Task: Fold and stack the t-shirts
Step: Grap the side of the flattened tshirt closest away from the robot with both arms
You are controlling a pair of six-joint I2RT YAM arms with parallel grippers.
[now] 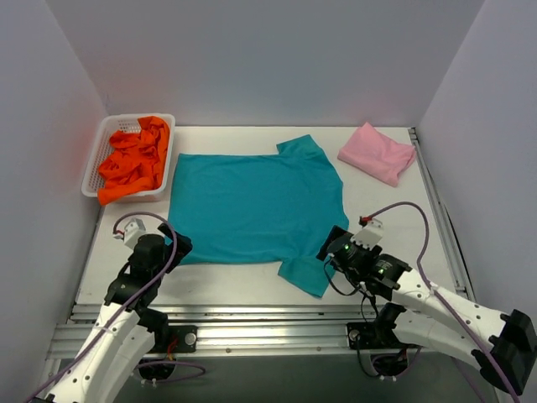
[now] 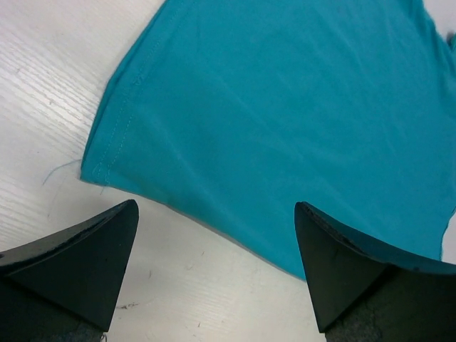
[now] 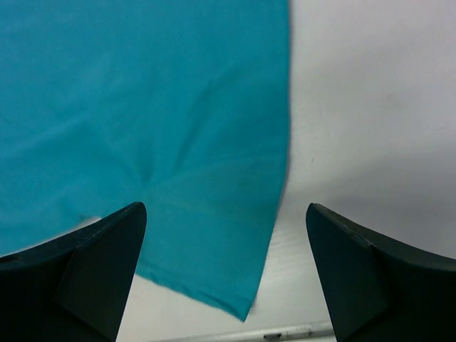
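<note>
A teal t-shirt point(image 1: 252, 206) lies spread flat in the middle of the table, its sleeves to the right. A folded light pink t-shirt point(image 1: 377, 153) lies at the back right. Orange t-shirts point(image 1: 134, 159) are heaped in the basket at the back left. My left gripper point(image 1: 176, 245) is open and empty just off the teal shirt's near left corner point(image 2: 100, 167). My right gripper point(image 1: 334, 243) is open and empty over the near sleeve point(image 3: 206, 235), close to its edge.
The white lattice basket point(image 1: 97, 147) stands at the back left against the wall. A metal rail point(image 1: 252, 315) runs along the table's near edge. White walls close in the left, back and right sides.
</note>
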